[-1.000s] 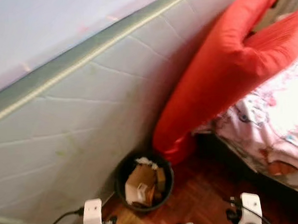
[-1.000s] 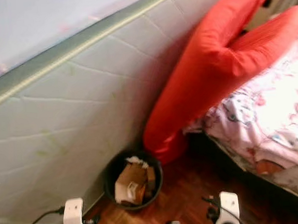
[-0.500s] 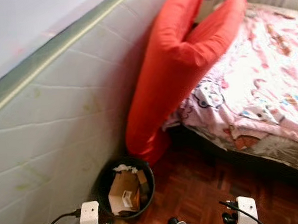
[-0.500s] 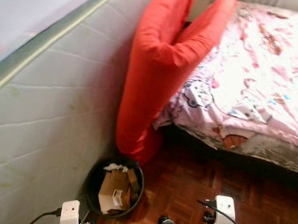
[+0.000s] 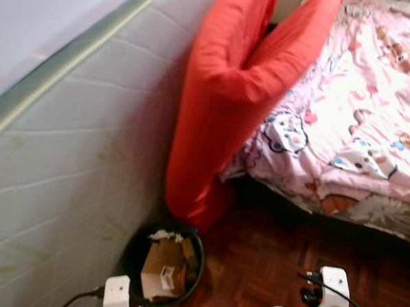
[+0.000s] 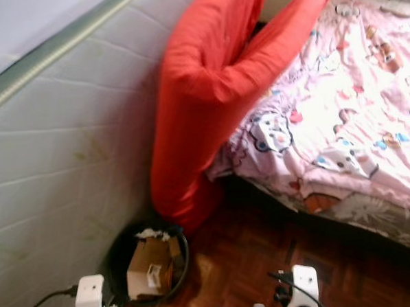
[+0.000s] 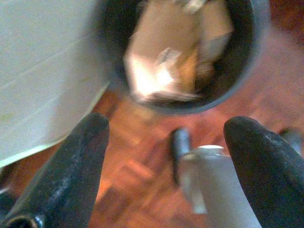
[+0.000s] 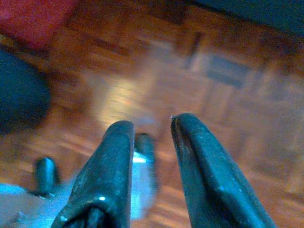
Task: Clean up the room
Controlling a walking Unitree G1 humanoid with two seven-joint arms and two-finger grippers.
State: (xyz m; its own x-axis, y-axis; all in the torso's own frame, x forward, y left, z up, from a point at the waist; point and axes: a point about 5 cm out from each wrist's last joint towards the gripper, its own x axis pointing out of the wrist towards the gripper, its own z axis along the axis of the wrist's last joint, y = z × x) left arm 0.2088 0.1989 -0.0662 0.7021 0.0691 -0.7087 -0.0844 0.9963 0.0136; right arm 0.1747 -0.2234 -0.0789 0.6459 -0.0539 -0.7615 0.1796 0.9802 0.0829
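Observation:
A black waste bin (image 5: 196, 253) stands on the parquet floor by the upright mattress, holding crumpled cardboard (image 5: 163, 271) and some white paper. My left gripper (image 7: 168, 124) hangs just above and in front of the bin (image 7: 247, 61), open, with nothing between its fingers. My right gripper (image 8: 152, 122) hangs over bare floor, its fingers drawn close with only a narrow slit and holding nothing. Both white wrist housings (image 5: 116, 299) (image 5: 333, 284) show at the picture's lower edge.
A pale quilted mattress (image 5: 67, 154) leans upright along the left. A long red pillow (image 5: 223, 111) is folded between it and the bed. The bed (image 5: 354, 118) with a pink printed blanket takes up the right. Dark parquet floor (image 5: 265, 260) lies ahead.
The camera has swung to the right, so the bin sits lower left and more of the bed shows. No object has moved by itself, and both arms still hang low.

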